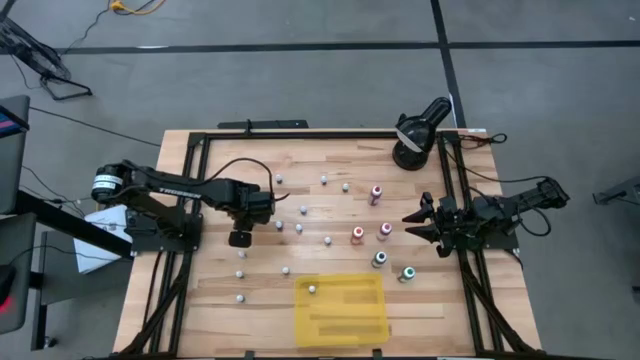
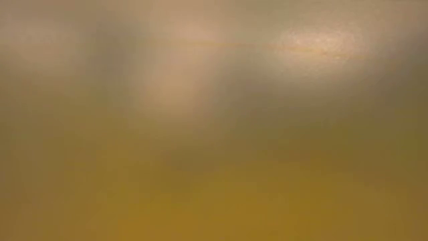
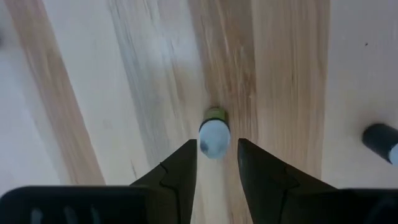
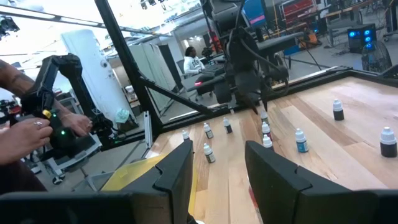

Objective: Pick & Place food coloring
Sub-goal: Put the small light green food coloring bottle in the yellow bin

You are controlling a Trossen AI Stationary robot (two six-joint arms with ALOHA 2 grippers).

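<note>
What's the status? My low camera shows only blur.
Left gripper open above a white-capped bottle, nothing held. Right gripper open, idle at table's right edge. One bottle in yellow tray. Path clear.

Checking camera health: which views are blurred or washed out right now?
Low view: total yellow-brown blur, nothing readable. Left wrist view: white-capped bottle soft between the left pincer fingers, wood grain sharper. Right wrist view: lab and bottles readable. High view: evenly lit and clear.

My left arm reaches across from its side, wrist bent down, and my left pincer [image 3: 216, 163] points straight at the tabletop with its fingers [image 3: 180, 167] parted. My right pincer [image 4: 217, 165] waits at its own edge, fingers apart, holding nothing.
</note>
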